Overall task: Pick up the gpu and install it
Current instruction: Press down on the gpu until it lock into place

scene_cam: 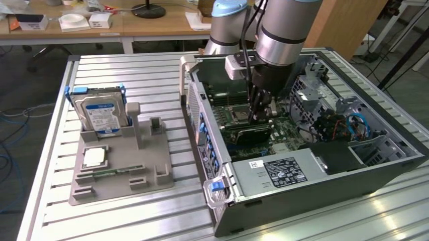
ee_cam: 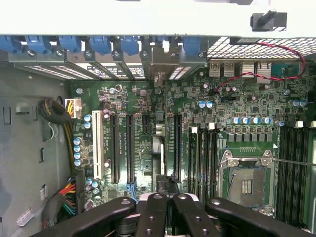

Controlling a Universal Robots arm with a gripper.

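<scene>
The gpu [scene_cam: 251,133] is a flat black card standing on edge on the green motherboard [scene_cam: 282,135], inside the open computer case [scene_cam: 375,175]. My gripper [scene_cam: 258,119] reaches straight down into the case and sits just clear of the card's top edge. In the wrist view the gripper [ee_cam: 165,200] has its black fingers [ee_cam: 148,215] drawn together over the gpu [ee_cam: 165,183]. The card shows edge-on there, running between the long black expansion slots [ee_cam: 129,148] toward the rear bracket openings [ee_cam: 158,64]. The jaws are shut on nothing.
The grey power supply [scene_cam: 278,170] fills the case's near corner, and drive cages with cables [scene_cam: 348,125] stand at the exterior view's right. The bare processor socket [ee_cam: 245,185] lies beside the slots. Outside the case, a grey holder [scene_cam: 120,170] carries a silver hard drive [scene_cam: 100,113], a chip [scene_cam: 94,157] and a green memory stick [scene_cam: 110,172].
</scene>
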